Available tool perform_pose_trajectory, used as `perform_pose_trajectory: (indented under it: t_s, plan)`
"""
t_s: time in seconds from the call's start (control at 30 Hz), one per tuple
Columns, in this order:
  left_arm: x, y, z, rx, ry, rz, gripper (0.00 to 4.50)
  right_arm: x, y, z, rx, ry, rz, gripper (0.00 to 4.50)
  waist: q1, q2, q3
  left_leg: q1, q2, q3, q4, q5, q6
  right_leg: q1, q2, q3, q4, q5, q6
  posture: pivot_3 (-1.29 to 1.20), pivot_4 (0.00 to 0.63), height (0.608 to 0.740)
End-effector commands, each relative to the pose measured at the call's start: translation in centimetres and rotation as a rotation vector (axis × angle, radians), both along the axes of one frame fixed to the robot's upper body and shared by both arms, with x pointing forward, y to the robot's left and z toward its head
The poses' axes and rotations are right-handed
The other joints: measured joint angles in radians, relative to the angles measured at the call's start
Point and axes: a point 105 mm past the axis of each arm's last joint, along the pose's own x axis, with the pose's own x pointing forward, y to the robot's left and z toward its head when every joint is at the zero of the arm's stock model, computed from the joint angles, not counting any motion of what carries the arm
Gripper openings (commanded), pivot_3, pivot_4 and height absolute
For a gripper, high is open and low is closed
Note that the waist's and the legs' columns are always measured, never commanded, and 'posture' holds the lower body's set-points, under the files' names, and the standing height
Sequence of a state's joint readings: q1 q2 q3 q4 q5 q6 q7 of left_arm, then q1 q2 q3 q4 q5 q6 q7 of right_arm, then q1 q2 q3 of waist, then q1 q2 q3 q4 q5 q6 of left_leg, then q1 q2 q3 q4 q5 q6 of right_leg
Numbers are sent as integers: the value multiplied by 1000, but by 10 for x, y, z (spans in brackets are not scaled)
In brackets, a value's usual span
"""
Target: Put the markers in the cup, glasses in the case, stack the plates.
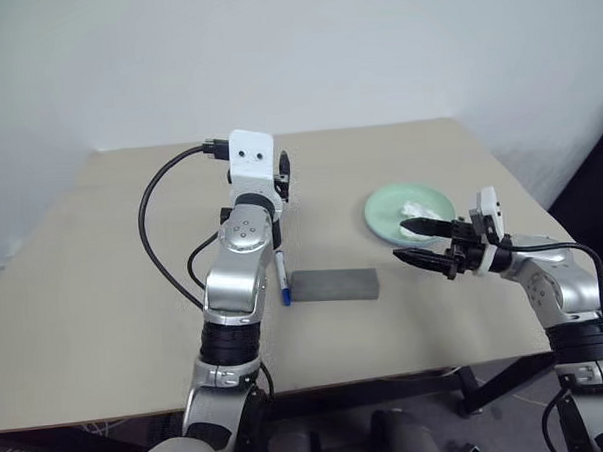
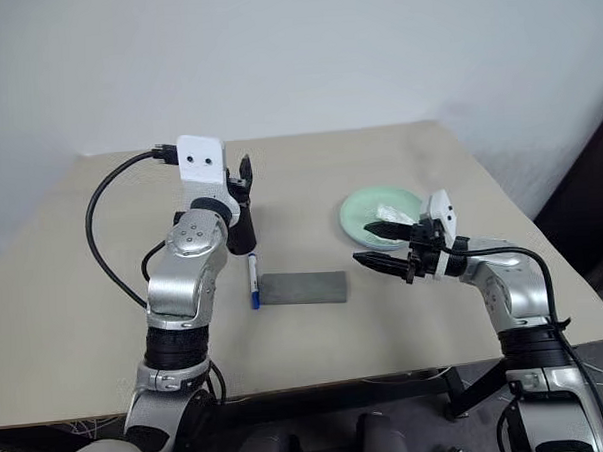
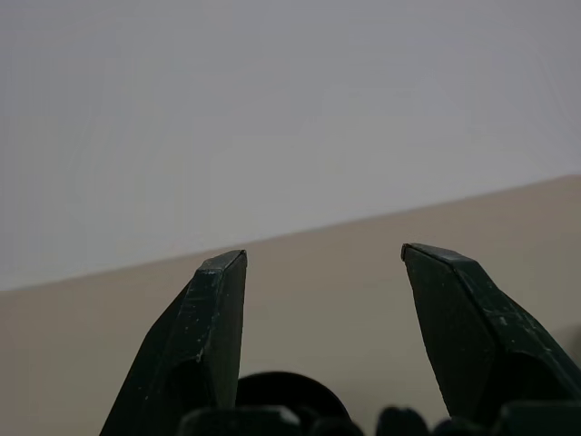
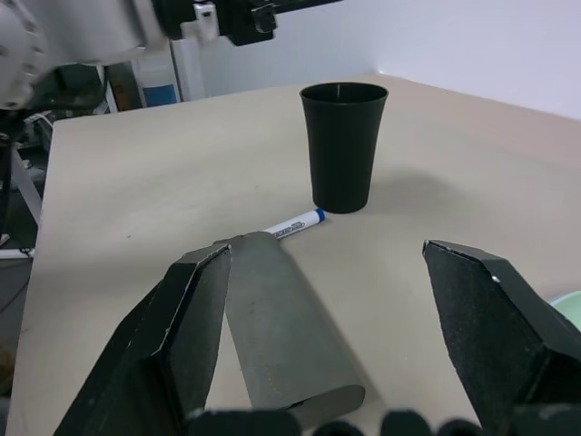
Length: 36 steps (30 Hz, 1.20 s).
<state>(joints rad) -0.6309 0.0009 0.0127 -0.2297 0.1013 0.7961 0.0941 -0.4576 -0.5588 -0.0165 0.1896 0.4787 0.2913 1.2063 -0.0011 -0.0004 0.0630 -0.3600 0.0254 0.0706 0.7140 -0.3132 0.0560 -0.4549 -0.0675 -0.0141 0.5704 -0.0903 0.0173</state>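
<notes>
Here, on the tan table [image 1: 104, 295], the left claw [image 2: 242, 175] is raised above the surface with its black fingers [image 3: 204, 336] spread wide and nothing between them. Just below it stands the black cup [image 4: 343, 145], upright; in the eye views the left arm hides most of it. A marker [image 2: 253, 283] with a blue cap lies flat beside the cup's base. Just right of the marker lies the grey case [image 1: 334, 285], shut, its long side running across the table. Further right sits the green plate [image 1: 381, 214], with crumpled white tissue [image 1: 418, 206] on it. The right claw [image 1: 414, 243] hovers at the plate's near edge, pointing left, jaws wide and empty
</notes>
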Motion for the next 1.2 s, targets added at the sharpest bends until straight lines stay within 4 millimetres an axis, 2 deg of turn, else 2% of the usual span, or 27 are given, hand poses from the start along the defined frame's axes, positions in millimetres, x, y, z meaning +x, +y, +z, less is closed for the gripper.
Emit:
perform_pose_trajectory:
  t_s: [0.03,0.23,0.37,0.47,0.67,0.87,1.2]
  plan:
    - [-8,9,-13,5,121,98,2859,3,2,10,8,-52,15,3661,0,0,0,0,0,0,0,0,0,0,0,0,0,0,0,0,0,740]
    - [-10,16,-35,129,280,192,2859,5,2,9,7,-59,11,3661,-1,0,0,1,0,0,0,0,0,0,1,0,0,0,-1,0,0,740]
    - [-12,15,-56,106,413,192,2859,5,1,9,7,-60,4,3661,0,0,0,0,0,0,0,0,0,0,0,0,0,0,-1,0,0,740]
    - [-13,9,-83,35,555,158,2859,4,0,7,7,-57,-3,3661,0,0,0,0,0,-1,0,0,0,0,0,1,0,0,-1,0,0,740]
    - [-14,0,-112,-43,709,144,2859,3,-1,6,8,-56,-11,3661,0,0,0,0,0,-1,0,0,0,0,1,1,0,-1,-1,0,0,740]
    - [-12,-8,-126,-66,795,145,2859,3,-2,5,5,-54,-21,3661,0,0,0,0,0,-1,0,0,0,0,1,1,-1,-1,-1,0,0,740]
    - [-8,-11,-132,-39,826,151,2859,0,-2,3,6,-42,-18,3661,0,0,0,1,0,-1,0,0,0,1,1,1,0,-1,0,0,0,740]
